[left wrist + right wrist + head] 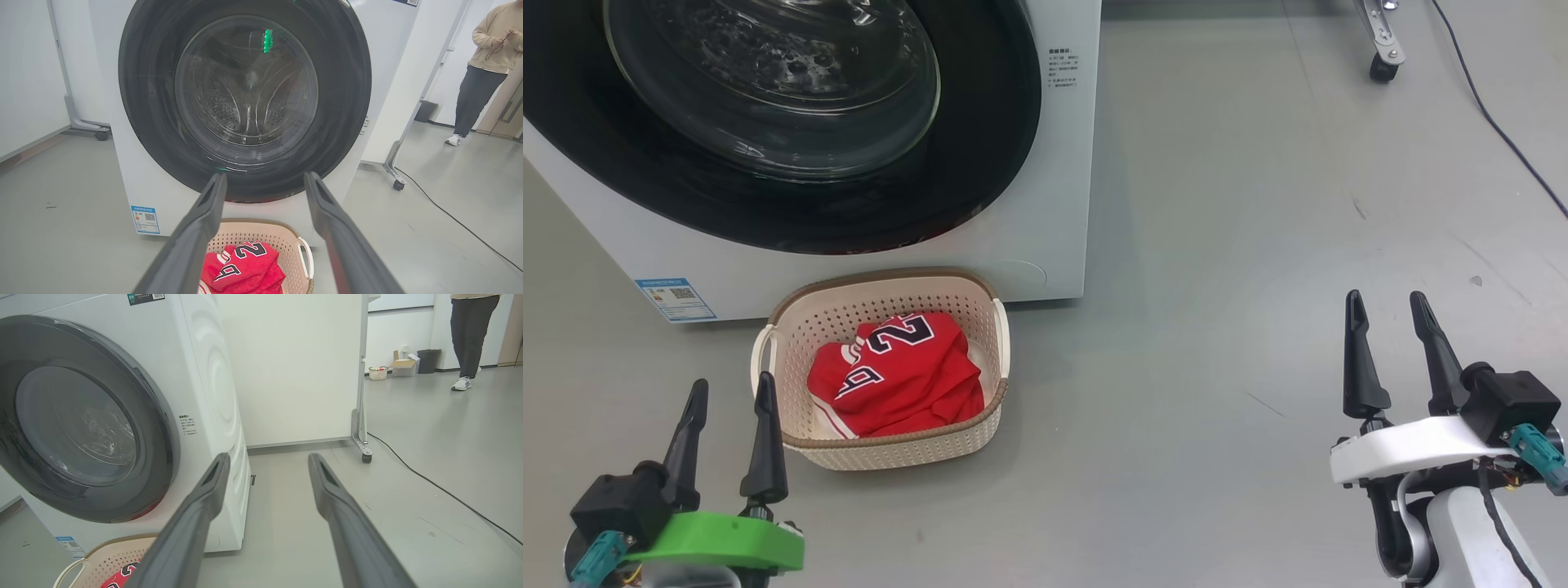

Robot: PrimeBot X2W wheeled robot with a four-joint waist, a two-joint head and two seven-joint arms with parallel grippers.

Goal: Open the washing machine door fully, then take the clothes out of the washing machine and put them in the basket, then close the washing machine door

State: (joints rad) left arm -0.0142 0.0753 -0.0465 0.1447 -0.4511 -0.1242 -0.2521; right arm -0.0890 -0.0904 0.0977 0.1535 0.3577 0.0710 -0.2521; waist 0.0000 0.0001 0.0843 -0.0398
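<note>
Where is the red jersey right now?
The red jersey lies inside the basket on the floor in front of the washing machine, lower left in the head view, just ahead of the left gripper.

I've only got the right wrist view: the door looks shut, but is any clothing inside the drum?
Observer: Through the glass of the door in the left wrist view, the drum looks bare.
Operator: I catch just the rim of the basket. What's in it?
Observer: A red jersey, bunched up, numbers facing up.
Operator: And the left tool?
Observer: Open and empty, by the basket's left side.
</note>
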